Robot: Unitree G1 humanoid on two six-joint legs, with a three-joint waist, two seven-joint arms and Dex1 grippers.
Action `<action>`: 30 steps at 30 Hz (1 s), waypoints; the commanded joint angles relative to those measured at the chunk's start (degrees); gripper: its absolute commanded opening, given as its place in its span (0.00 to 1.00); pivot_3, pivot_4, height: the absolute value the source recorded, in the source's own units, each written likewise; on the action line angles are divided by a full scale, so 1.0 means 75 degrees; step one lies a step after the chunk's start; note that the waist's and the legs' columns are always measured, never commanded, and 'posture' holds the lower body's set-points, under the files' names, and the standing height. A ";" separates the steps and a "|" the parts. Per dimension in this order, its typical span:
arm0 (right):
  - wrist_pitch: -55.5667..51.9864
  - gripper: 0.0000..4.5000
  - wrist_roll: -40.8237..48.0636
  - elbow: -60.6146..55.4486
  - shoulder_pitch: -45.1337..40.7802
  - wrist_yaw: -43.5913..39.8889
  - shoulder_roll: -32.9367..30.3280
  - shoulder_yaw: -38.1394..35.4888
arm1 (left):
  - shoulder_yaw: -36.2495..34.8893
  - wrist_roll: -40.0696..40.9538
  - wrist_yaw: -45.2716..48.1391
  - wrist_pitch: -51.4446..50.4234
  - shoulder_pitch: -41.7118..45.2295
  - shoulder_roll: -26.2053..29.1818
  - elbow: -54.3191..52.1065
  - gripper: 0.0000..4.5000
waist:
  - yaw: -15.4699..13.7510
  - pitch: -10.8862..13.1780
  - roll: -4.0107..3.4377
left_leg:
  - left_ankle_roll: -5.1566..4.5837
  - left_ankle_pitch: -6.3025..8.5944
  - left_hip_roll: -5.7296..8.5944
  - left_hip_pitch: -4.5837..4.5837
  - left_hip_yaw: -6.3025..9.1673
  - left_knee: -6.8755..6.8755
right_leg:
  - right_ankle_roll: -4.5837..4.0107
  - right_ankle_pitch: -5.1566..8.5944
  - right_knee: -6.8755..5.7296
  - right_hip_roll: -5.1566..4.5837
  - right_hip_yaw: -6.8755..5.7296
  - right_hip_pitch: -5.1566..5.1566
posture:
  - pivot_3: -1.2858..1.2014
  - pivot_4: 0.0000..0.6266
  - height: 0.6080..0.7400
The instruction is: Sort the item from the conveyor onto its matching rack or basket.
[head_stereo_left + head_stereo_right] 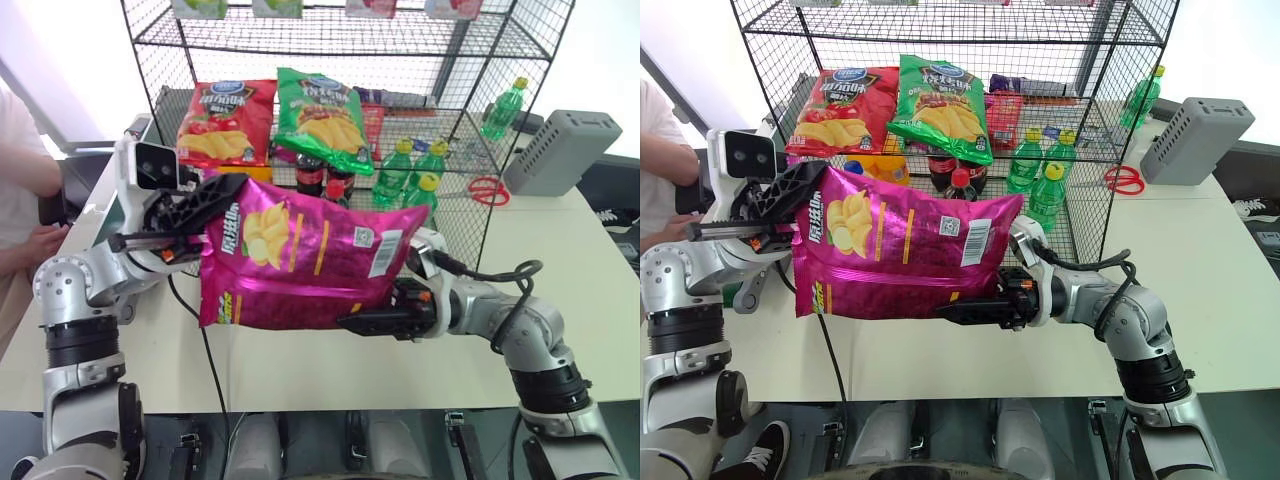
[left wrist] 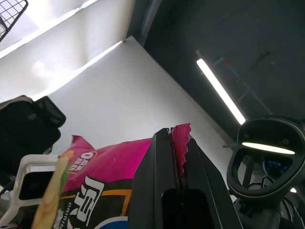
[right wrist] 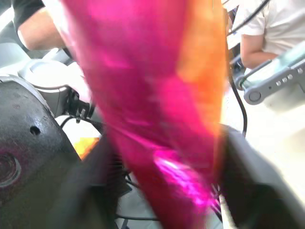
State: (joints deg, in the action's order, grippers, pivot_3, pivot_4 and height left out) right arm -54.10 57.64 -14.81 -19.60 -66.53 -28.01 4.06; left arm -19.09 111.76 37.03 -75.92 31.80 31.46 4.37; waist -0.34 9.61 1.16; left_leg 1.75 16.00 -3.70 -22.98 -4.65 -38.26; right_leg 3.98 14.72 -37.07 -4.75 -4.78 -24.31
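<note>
We face a cream table (image 1: 560, 250) with a black wire-grid rack (image 1: 470, 75) at twelve o'clock. At nine o'clock our left gripper (image 1: 200, 215) has its jaws clamped tight on the crimped top seam of the glossy magenta chip bag (image 1: 300, 265), held above the table in front of the rack. Yellow chips and a white barcode label show; its writing is unreadable. On the rack lean a red chip bag (image 1: 225, 120) and a green chip bag (image 1: 320, 115), beside green bottles (image 1: 410, 170). At four o'clock our right gripper (image 1: 385, 320) reaches under the bag's lower corner, jaws narrowed around it; whether they pinch it, we cannot tell.
</note>
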 commanded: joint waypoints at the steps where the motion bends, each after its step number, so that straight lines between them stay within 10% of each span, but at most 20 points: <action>1: 0.0125 0.11 0.0033 -0.0233 -0.0098 0.0033 0.0035 -0.0018 | -0.0198 0.0166 0.0023 0.0057 0.0114 0.0100 -0.0017 0.00 | 0.0001 0.0000 0.0000 | 0.0000 0.0000 0.0000 0.0000 0.0001 0.0000 | 0.0000 0.0000 -0.0001 0.0000 0.0000 0.0000 | 0.52 0.24 1.00; 10: 0.0790 0.06 -0.0854 -0.0002 -0.0150 0.0243 -0.0234 -0.0075 | -0.0450 0.0037 -0.0687 0.0748 -0.0296 0.0401 -0.0373 0.00 | -0.0002 0.0000 0.0000 | 0.0000 0.0000 0.0000 -0.0001 0.0006 0.0000 | 0.0000 0.0000 0.0001 -0.0001 0.0000 -0.0001 | 0.52 0.24 1.00; 17: 0.2241 0.06 -0.1788 -0.0777 0.0195 0.1247 -0.0409 -0.1076 | -0.0804 -0.1816 0.0007 0.1586 -0.1401 0.0991 -0.1309 0.71 | -0.0025 0.0001 -0.0001 | 0.0000 0.0000 0.0000 -0.0011 -0.0005 0.0002 | -0.0001 0.0000 0.0006 -0.0001 -0.0001 -0.0011 | 0.52 0.24 1.00; 30: 0.5751 0.06 -0.5127 -0.2230 0.0400 0.3238 -0.1372 -0.2567 | 0.0448 -0.7013 0.2388 0.5238 -0.1920 0.0656 -0.2158 0.72 | -0.0071 0.0005 -0.0004 | 0.0002 0.0000 0.0001 -0.0034 -0.0019 0.0006 | -0.0003 0.0001 0.0018 -0.0002 -0.0004 -0.0031 | 0.52 0.24 1.00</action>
State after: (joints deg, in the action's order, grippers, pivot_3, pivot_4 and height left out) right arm -17.25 24.57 -31.72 -16.74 -44.83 -37.41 -12.23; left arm -16.75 62.84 53.69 -40.40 16.26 36.79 -10.72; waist -0.87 9.64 1.13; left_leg 1.77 16.00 -3.69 -23.27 -4.78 -38.22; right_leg 3.95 14.72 -36.91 -4.77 -4.81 -24.55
